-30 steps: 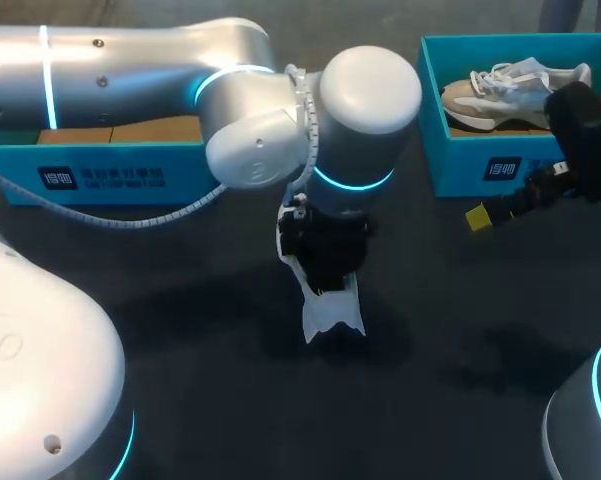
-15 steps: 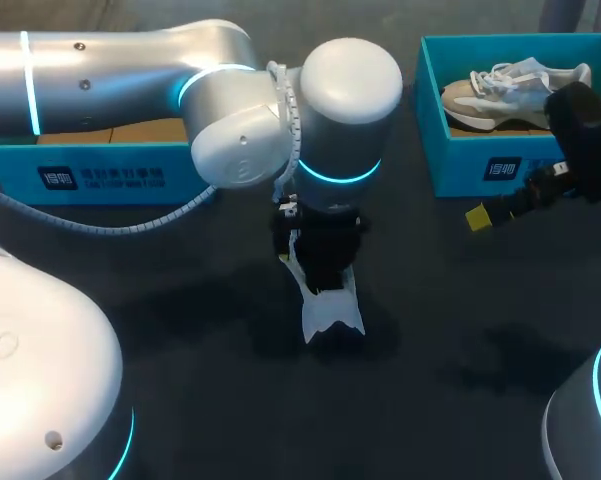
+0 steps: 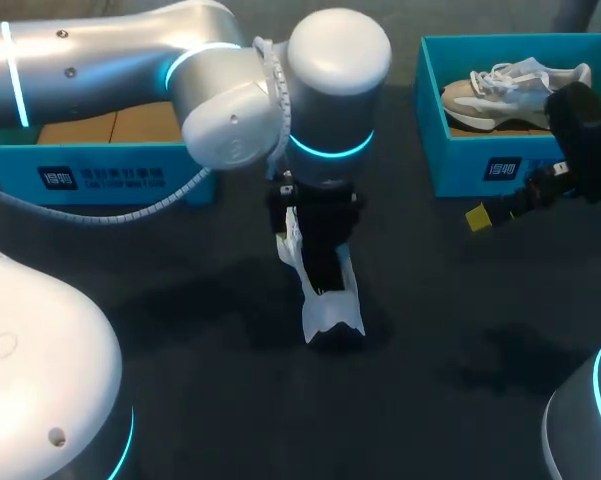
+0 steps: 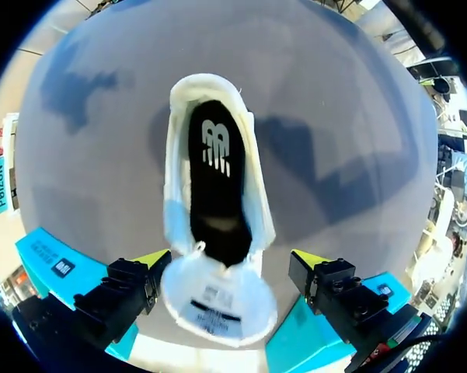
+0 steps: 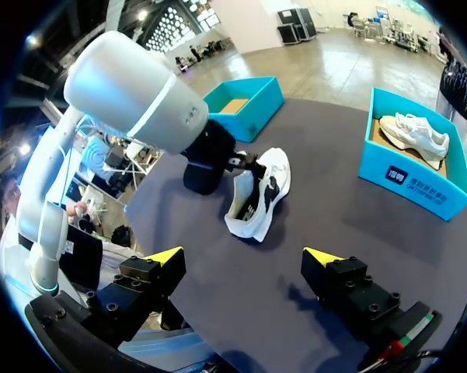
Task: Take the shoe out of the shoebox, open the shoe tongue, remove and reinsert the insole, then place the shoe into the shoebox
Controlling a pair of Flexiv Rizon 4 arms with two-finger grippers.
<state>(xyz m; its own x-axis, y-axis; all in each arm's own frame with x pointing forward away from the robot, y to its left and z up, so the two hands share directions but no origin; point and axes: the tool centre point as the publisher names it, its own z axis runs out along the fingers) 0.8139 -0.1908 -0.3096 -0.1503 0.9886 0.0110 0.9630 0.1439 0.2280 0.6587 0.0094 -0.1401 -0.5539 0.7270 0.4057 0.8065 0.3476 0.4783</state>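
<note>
A white shoe [image 3: 330,300] lies on the dark table near its middle, opening upward, with the black insole [image 4: 217,183] inside it. Its tongue [image 4: 217,299] is folded back toward my left gripper [image 4: 231,262], which hangs just above the shoe's front half. That gripper is open, with one yellow-tipped finger on either side of the tongue. My right gripper [image 5: 243,256] is open and empty, off to the right of the shoe [image 5: 260,194] and in front of the blue shoebox [image 3: 480,165]. A second white shoe [image 3: 510,88] lies in that shoebox.
Another blue box [image 3: 100,170] with a cardboard floor stands at the back left, partly under my left arm. The bulky left arm [image 3: 230,90] spans from the left edge to the middle of the table.
My left arm has drawn back and up a little from the shoe, which stays where it was. The right arm has not moved.
</note>
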